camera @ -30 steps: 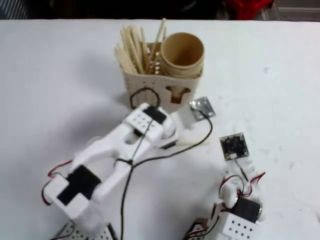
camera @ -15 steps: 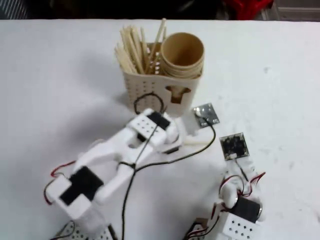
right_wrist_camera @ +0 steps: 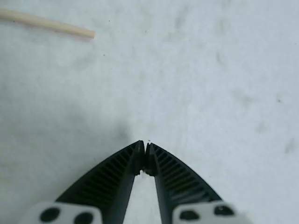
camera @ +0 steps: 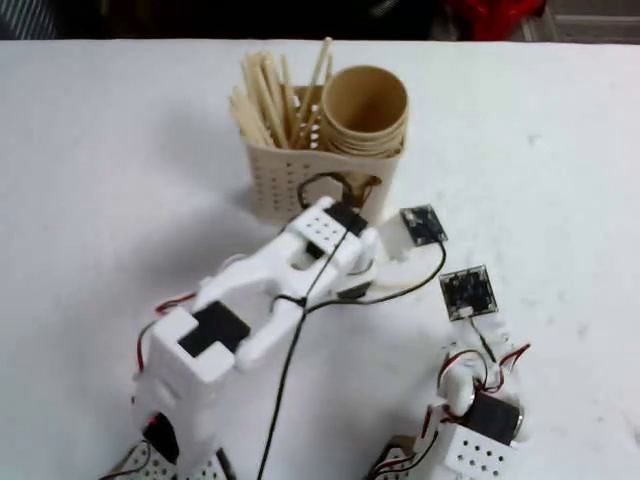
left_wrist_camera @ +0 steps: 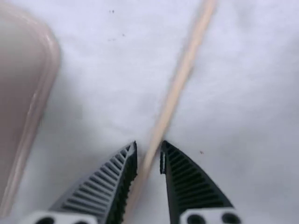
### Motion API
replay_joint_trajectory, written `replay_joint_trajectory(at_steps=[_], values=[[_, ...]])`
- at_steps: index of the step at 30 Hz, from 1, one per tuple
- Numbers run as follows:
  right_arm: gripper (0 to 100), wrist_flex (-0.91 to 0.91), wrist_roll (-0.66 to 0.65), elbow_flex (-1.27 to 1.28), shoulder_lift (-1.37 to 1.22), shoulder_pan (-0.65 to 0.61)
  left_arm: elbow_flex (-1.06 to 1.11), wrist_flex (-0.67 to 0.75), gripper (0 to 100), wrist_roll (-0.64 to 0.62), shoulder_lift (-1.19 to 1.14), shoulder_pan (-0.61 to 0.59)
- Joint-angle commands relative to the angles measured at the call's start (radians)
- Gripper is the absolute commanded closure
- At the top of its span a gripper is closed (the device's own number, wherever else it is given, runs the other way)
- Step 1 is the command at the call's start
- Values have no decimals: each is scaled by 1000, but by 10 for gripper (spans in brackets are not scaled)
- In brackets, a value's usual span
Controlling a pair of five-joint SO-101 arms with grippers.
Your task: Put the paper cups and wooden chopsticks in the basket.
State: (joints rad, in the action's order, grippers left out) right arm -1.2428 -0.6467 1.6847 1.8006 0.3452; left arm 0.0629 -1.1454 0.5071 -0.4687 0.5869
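A beige perforated basket [camera: 290, 182] stands at the back of the table. It holds stacked paper cups [camera: 365, 105] and a bundle of wooden chopsticks [camera: 265, 95]. My left arm [camera: 320, 250] sits just in front of the basket. In its wrist view the left gripper [left_wrist_camera: 148, 149] is open around one wooden chopstick [left_wrist_camera: 180, 77], which runs out between the fingertips over the white table. That chopstick [camera: 398, 287] pokes out beside the arm in the high view. My right gripper [right_wrist_camera: 145, 156] is shut on nothing, low over the table, with the chopstick's end [right_wrist_camera: 51, 24] ahead of it.
The basket's rounded beige wall [left_wrist_camera: 25, 98] lies close beside the left gripper. The right arm's base [camera: 480, 430] is at the front right, its camera board [camera: 467, 292] near the left arm's cable. White tabletop [camera: 540, 180] spreads on both sides.
The left arm has swung toward the basket's front and to the right, its wrist now nearer the cups' side. The right arm has kept still.
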Motion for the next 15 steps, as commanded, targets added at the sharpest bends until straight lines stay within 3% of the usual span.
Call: replay_joint_trajectory(at_steps=[1, 7, 15], values=[[983, -4, -5, 6, 12, 7, -34, -11, 982, -11, 13, 1], [983, -4, -5, 6, 13, 7, 32, -54, 979, -9, 186, 4], [983, -4, -5, 6, 13, 7, 258, -52, 978, -15, 687, -2]])
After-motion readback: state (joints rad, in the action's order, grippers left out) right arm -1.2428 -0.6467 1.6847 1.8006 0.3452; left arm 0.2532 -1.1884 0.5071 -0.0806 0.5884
